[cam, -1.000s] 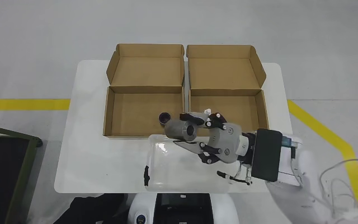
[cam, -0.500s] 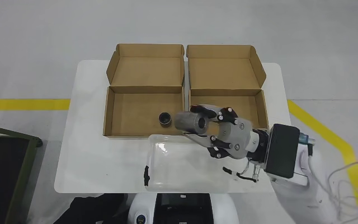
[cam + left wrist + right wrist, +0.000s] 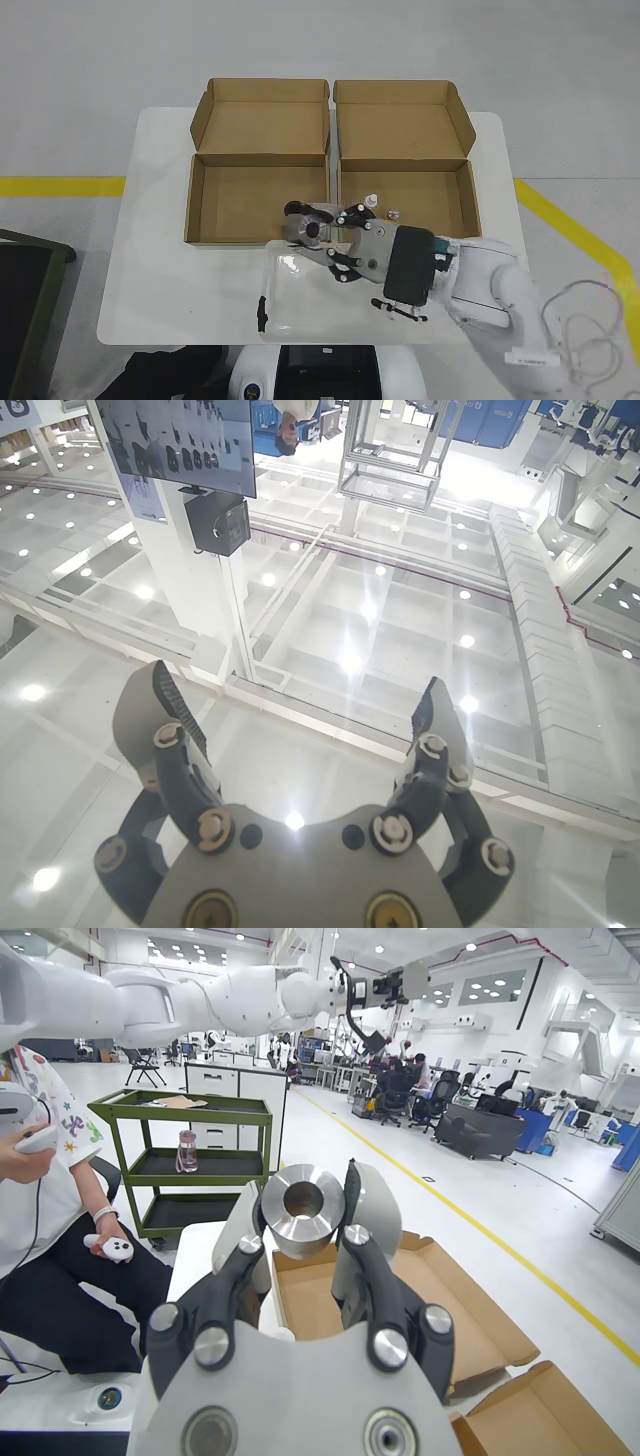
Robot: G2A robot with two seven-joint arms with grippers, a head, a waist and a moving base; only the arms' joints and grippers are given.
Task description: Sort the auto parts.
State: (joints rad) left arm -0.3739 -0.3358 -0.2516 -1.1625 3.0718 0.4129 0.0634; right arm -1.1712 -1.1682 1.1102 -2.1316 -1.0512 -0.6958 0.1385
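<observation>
My right gripper (image 3: 312, 229) is shut on a silver metal cylinder with a bored centre (image 3: 303, 230), held sideways over the near right corner of the left cardboard box (image 3: 225, 205). In the right wrist view the cylinder (image 3: 302, 1213) sits between the two fingers (image 3: 372, 1208), with its hole facing the camera, above that box (image 3: 310, 1293). A small black ring (image 3: 293, 207) lies in the left box, partly hidden by the cylinder. A small whitish part and a small silver one (image 3: 372, 200) (image 3: 393, 212) lie in the right box (image 3: 440, 205). My left gripper (image 3: 300, 710) is open and empty, pointing up at the ceiling.
A clear plastic tray (image 3: 315, 295) lies at the table's near edge under the right arm, with a small black piece (image 3: 262, 313) at its left rim. Both boxes have their lids folded back. A seated person holding controllers (image 3: 107, 1248) is beside the table, near a green cart (image 3: 200, 1163).
The right gripper carried the cylinder first right toward the wall between the boxes, then left and lower over the left box's near right corner. Its wrist turned. The ring is now partly covered.
</observation>
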